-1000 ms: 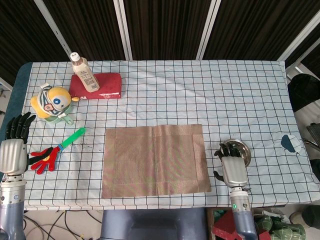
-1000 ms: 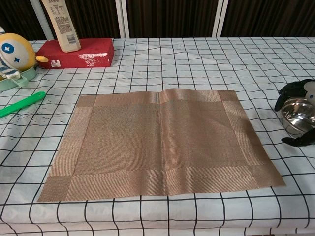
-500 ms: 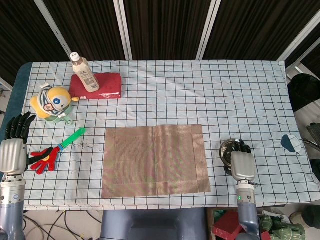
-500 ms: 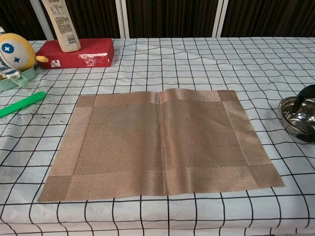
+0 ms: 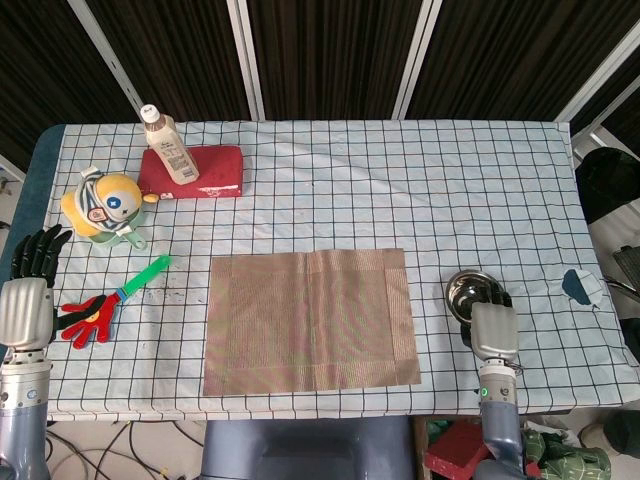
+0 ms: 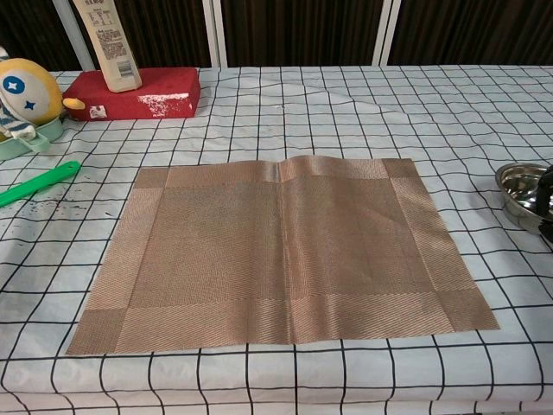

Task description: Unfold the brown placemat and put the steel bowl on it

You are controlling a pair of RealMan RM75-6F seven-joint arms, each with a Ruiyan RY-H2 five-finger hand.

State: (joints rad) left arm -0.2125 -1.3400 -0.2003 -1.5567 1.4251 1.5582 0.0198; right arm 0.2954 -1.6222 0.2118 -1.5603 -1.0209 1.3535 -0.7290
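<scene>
The brown placemat (image 5: 310, 320) lies unfolded and flat near the table's front edge, also central in the chest view (image 6: 281, 246). To its right the steel bowl (image 5: 466, 289) stands on the checked cloth, clear of the mat, and it shows at the right edge of the chest view (image 6: 519, 184). My right hand (image 5: 494, 327) is at the bowl's near right side. Its dark fingers (image 6: 546, 192) reach over the rim; a grip on it cannot be made out. At the table's left edge my left hand (image 5: 27, 290) holds nothing, fingers spread.
At the back left a bottle (image 5: 168, 146) leans on a red block (image 5: 195, 172). A yellow toy (image 5: 103, 205), a green stick (image 5: 146, 275) and a red toy hand (image 5: 85, 318) lie along the left. A blue object (image 5: 581, 286) sits at the table's right edge.
My right hand has moved right and back from over the bowl to its near right rim. The bowl has shifted slightly right and away. The left hand and mat are unmoved.
</scene>
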